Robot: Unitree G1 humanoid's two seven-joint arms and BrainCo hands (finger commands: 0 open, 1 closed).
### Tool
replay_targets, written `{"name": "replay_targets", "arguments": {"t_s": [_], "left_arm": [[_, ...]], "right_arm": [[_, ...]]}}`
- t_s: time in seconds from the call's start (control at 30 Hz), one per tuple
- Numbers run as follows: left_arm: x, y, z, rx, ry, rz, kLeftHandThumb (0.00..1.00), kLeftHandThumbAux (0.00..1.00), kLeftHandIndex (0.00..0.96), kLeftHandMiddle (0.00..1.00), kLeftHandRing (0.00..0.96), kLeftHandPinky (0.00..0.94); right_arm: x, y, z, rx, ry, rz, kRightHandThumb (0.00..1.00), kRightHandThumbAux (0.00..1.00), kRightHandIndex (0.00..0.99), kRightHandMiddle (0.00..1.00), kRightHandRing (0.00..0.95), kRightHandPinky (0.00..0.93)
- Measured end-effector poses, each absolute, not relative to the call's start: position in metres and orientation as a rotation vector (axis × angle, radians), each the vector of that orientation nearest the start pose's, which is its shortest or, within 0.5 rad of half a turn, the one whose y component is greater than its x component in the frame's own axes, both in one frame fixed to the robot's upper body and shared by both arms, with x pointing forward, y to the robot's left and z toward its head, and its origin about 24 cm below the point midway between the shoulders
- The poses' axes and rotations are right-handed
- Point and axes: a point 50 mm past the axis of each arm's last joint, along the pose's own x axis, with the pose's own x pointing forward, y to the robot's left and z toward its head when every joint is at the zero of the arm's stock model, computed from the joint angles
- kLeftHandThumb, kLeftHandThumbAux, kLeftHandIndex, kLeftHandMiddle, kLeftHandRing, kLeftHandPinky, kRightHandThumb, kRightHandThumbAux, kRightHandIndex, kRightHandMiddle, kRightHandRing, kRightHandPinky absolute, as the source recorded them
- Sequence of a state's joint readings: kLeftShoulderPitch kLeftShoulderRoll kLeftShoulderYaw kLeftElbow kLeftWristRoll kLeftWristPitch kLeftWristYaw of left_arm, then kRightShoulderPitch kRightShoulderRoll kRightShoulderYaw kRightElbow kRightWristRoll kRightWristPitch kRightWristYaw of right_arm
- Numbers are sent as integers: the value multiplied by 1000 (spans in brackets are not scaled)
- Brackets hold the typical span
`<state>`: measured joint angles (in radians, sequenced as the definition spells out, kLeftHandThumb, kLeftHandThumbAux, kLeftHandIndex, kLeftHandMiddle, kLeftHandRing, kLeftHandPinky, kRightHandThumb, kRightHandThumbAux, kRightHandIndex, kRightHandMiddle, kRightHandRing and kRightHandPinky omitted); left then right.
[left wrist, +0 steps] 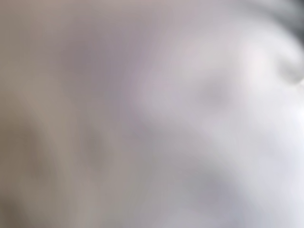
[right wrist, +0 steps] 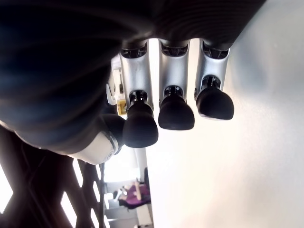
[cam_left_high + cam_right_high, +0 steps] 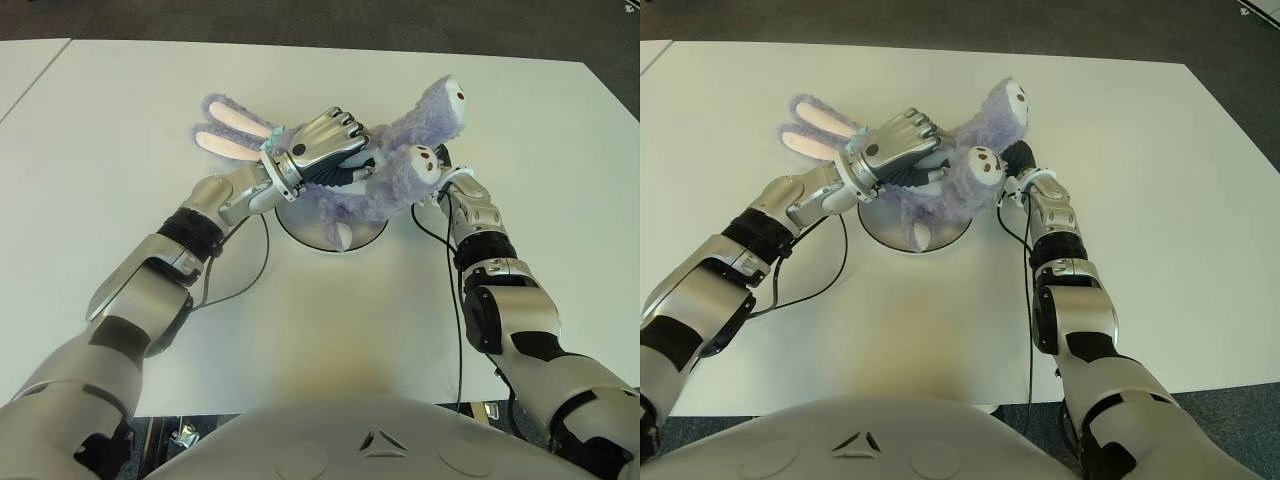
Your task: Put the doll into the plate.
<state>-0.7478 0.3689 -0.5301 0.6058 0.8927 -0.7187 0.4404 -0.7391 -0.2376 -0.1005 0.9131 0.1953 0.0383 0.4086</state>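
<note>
A purple plush rabbit doll point(image 3: 385, 190) with pink-lined ears point(image 3: 228, 131) hangs over a round silver plate point(image 3: 305, 232) in the middle of the white table. My left hand point(image 3: 325, 142) is shut on the doll's middle from above, and purple fur fills the left wrist view. The doll's two white-soled feet point(image 3: 427, 160) point right and up. Whether the doll touches the plate I cannot tell. My right hand point(image 3: 1019, 157) shows just right of the lower foot, mostly hidden behind it. In the right wrist view its fingers point(image 2: 175, 111) are nearly shut and hold nothing.
The white table point(image 3: 120, 150) stretches wide on both sides of the plate. Black cables point(image 3: 255, 270) trail from both wrists across the tabletop. A second white table point(image 3: 25, 65) adjoins at the far left. Dark floor point(image 3: 300, 20) lies beyond the far edge.
</note>
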Motion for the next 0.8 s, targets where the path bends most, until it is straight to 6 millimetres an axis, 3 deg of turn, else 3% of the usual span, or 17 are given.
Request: {"name": "replay_targets", "arguments": {"t_s": [0.43,0.7,0.73,0.8], "left_arm": [[322,65,117,1093,-998,-552,1000,615,869,899,891,878],[320,64,115,1084,-970,-642,990,612,839,880,879,866],[320,65,117,1091,-966,-660,971,610,811,872,873,860],[320,65,120,1114,-956,-694,856,648,629,843,848,814]], "right_arm": [[374,-175,67,51,184,350,688,729,438,832,819,780],[374,-175,67,54,185,353,688,729,438,825,809,796],[374,-175,68,54,185,353,688,729,438,825,809,797],[374,-175,68,55,183,354,688,729,438,826,811,797]]}}
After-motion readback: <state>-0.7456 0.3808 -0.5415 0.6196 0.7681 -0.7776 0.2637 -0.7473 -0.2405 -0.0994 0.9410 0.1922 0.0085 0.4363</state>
